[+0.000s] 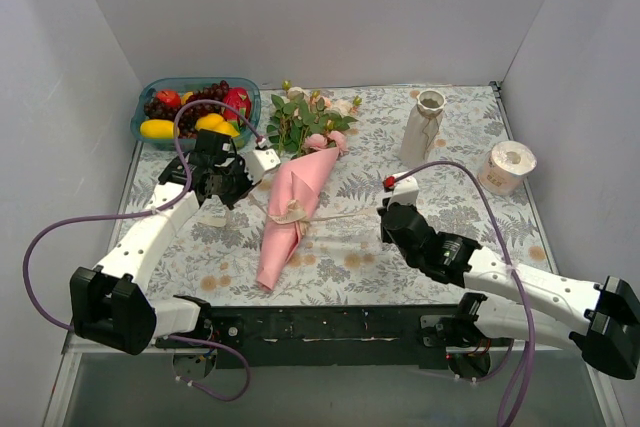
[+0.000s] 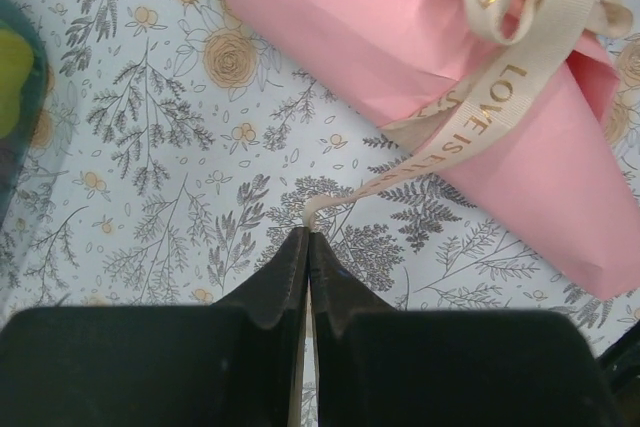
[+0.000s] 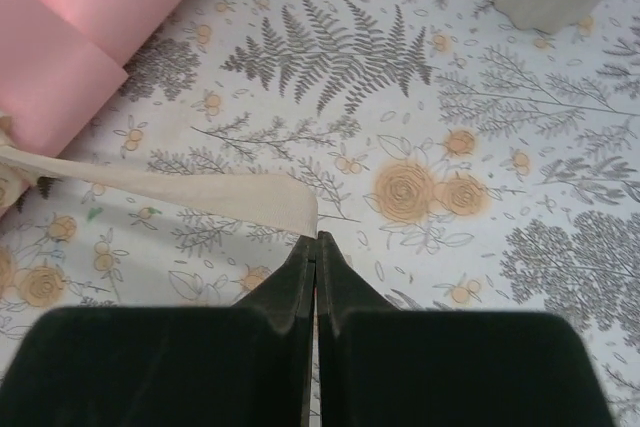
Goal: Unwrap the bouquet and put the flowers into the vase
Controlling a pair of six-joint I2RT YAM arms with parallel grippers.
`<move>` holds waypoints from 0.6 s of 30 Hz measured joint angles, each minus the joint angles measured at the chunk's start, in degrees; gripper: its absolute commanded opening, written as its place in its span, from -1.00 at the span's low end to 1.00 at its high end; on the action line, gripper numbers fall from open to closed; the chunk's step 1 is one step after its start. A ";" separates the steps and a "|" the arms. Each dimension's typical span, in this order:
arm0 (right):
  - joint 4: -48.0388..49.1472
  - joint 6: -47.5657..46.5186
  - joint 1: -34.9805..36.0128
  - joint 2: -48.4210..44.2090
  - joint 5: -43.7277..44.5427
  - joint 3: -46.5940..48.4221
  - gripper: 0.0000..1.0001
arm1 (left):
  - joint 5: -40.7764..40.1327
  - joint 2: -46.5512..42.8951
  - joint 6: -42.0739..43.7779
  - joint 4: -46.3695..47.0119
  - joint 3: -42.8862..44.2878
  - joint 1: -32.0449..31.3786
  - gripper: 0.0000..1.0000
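Pink-salmon paper wraps the bouquet [image 1: 290,197], lying mid-table with its blooms toward the far wall. The cream ribbon [image 2: 500,97] is bow-tied, one tail pinched by the closed left gripper [image 2: 308,235], the other by the right gripper [image 3: 317,239].

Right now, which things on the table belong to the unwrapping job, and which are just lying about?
Job: bouquet, ribbon, vase.
Lying about: fruit tray, toilet paper roll.
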 measured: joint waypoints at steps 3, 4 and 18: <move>-4.33 1.14 -1.46 -2.03 1.33 0.02 -0.97 | -2.29 -0.07 -0.09 1.64 -0.48 0.00 -1.00; -6.12 1.60 -2.08 -2.56 1.88 0.02 -0.97 | -3.50 -0.07 -0.09 2.32 -0.55 0.00 -1.00; -20.11 2.97 -13.00 -7.37 4.39 9.18 -0.97 | -20.52 0.63 -0.24 11.85 2.60 4.61 -1.00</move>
